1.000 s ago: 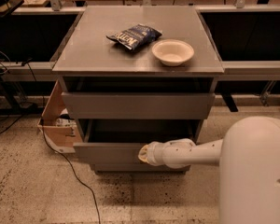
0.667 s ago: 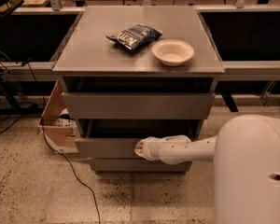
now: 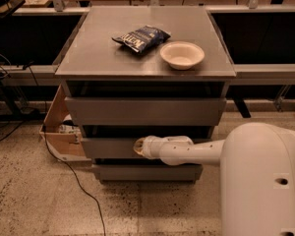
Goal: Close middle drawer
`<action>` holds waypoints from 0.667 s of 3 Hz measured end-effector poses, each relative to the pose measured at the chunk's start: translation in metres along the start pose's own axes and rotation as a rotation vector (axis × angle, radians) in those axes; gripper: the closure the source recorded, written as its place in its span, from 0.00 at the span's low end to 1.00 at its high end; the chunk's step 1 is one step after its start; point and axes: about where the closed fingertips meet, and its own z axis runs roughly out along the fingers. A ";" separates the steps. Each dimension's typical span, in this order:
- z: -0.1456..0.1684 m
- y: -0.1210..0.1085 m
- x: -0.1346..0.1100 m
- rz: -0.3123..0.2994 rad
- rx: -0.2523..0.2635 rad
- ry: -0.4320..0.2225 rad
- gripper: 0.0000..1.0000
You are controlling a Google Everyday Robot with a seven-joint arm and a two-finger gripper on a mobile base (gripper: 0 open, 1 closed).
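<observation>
The grey cabinet [image 3: 88,63] has three handle-less drawers. The middle drawer [image 3: 108,148] shows its low flat front panel, set a little behind the taller top drawer front [image 3: 142,111] and above the bottom drawer [image 3: 147,172]. My gripper [image 3: 138,147] is at the end of the white arm [image 3: 196,152], which reaches in from the right. It is pressed against the middle of the middle drawer's front panel. The tray behind the panel is hidden.
A dark chip bag [image 3: 142,37] and a white bowl [image 3: 182,54] lie on the cabinet top. An open cardboard box [image 3: 59,132] stands at the cabinet's left. A black cable [image 3: 76,183] runs across the floor. My white body [image 3: 265,181] fills the lower right.
The middle drawer has slid inwards, towards the cabinet. My arm has followed it forward with the gripper against the front panel.
</observation>
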 end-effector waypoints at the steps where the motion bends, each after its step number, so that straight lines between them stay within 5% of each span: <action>1: 0.010 -0.011 -0.007 -0.001 0.027 -0.022 1.00; 2: 0.009 -0.007 -0.007 0.008 0.024 -0.025 1.00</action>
